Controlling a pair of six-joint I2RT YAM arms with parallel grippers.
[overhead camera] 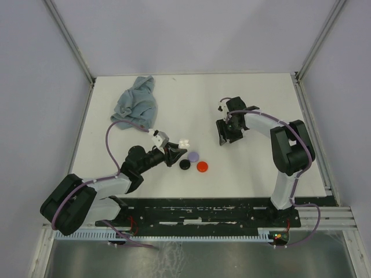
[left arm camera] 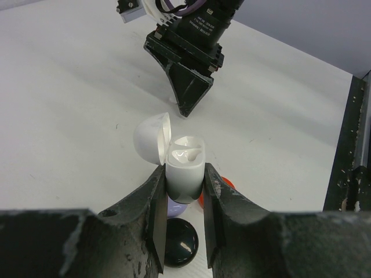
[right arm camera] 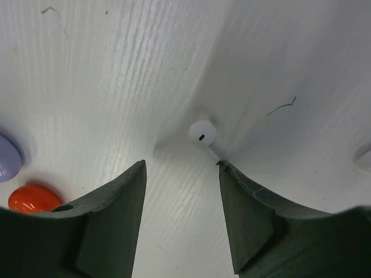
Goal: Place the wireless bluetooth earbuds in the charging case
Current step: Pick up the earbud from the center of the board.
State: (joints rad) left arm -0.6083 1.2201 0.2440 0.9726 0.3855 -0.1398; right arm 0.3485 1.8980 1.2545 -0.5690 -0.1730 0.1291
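My left gripper (left arm camera: pixel 184 174) is shut on the white charging case (left arm camera: pixel 185 171), held upright above the table with its lid (left arm camera: pixel 152 138) swung open to the left. White moulded wells show inside, and both look empty. From above, the case (overhead camera: pixel 184 142) sits at the left gripper's tip (overhead camera: pixel 177 152). My right gripper (right arm camera: pixel 181 165) stands open, tips down at the table. One white earbud (right arm camera: pixel 203 133) lies just beyond its tips, the stem touching the right fingertip (right arm camera: pixel 222 165). In the top view the right gripper (overhead camera: pixel 222 138) hides that earbud.
Three round discs lie below the case: lavender (overhead camera: pixel 193 156), black (overhead camera: pixel 184 164), red (overhead camera: pixel 202 167). A crumpled grey-blue cloth (overhead camera: pixel 138 104) lies at the back left. A small white shape (right arm camera: pixel 365 157) shows at the right wrist view's right edge.
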